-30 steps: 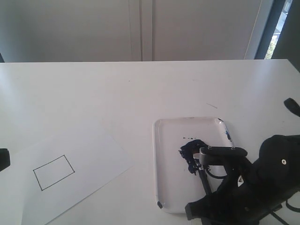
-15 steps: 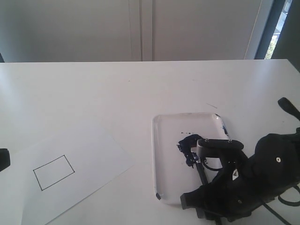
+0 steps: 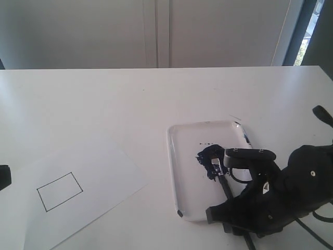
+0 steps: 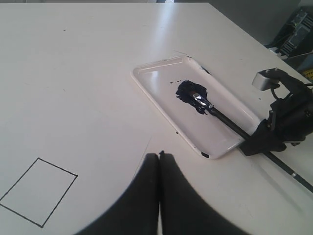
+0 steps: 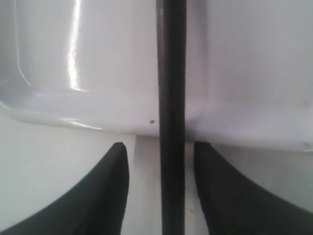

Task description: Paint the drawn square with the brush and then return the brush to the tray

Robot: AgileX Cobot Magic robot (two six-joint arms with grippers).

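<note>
Straddles thin black silver-ferruled brush (image 3: pixel 222 179) with right claw (image 5: pixel 160 147) released. Rests navy bristles (image 3: pixel 216 164) in glossy white rimmed tray (image 3: pixel 170 172). Clenches left claw (image 4: pixel 159 155) on nothing.

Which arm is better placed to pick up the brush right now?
Right. The right gripper stands open astride the brush handle at the tray rim; the left gripper is shut, far off near the paper.

The right arm (image 3: pixel 296 192) is seen low at the near right, its black wrist turned toward the middle. The right pincer (image 3: pixel 218 185) is held partly open, its two dark fingers (image 5: pixel 110 196) set well apart. The left pincer (image 4: pixel 159 164) is closed, fingers pressed together, and is held roughly level.
</note>
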